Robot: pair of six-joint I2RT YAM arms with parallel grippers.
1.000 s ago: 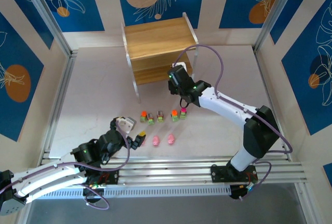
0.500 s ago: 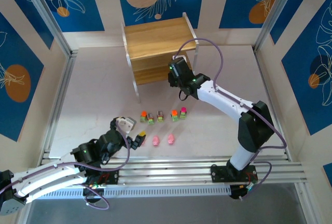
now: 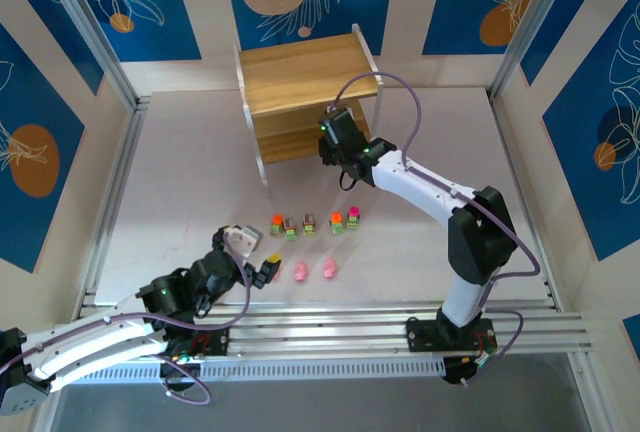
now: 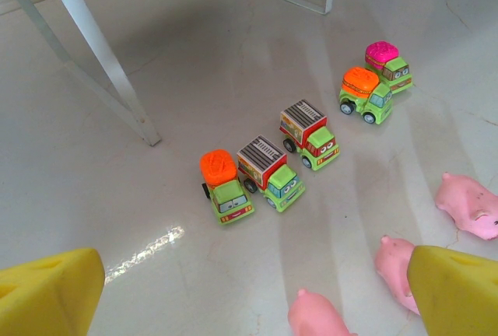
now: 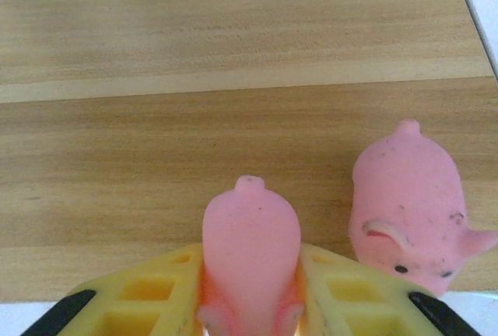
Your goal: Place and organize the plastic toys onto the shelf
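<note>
Right fingers (image 5: 342, 297) clench a pink plastic pig (image 5: 250, 246) over the wooden two-tier shelf (image 5: 194, 40), beside one shelved pig (image 5: 405, 196). Before the shelf, five green trucks (image 4: 268, 173) and three pigs (image 4: 467, 205) (near spread left fingers (image 4: 47, 289)) lie on the bench (image 4: 156, 79).

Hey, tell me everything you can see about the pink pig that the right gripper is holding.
The pink pig is a small, smooth, rounded toy, plastic or rubbery by its look, with a little nub at its far end. It points away from the wrist camera, clamped at both sides between the yellow fingers of the right gripper. It is above the wooden shelf board, near the front edge; contact with the wood cannot be told. A second pig lies close beside it, apart.
</note>
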